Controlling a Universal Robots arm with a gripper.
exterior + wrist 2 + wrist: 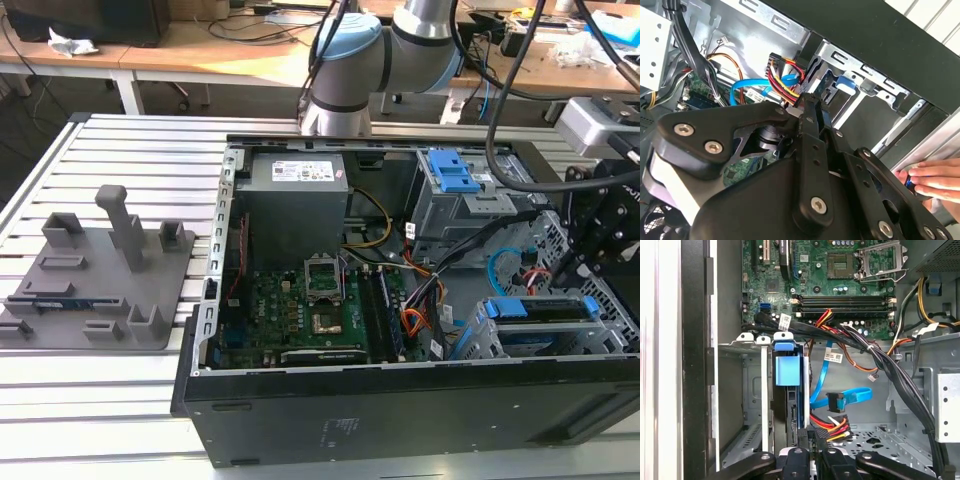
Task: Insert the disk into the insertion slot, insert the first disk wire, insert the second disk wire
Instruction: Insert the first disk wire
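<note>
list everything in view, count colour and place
black computer case: 1, on slotted metal table
grey perforated sheet-metal drive cage: 1, case corner
silver hard drive in blue plastic carrier: 1, seated in cage
red, orange and black wire bundle with black plug: 1, beside drive's end
flat light-blue cable: 1, looped beside bundle
green motherboard: 1, case floor
grey power supply box: 1, case's far side
grey fixture plate: 1, exterior view's left
person's hand: 1, at case edge
grey robot arm: 1, beyond case
black pincer: 1, at bundle's plug
</note>
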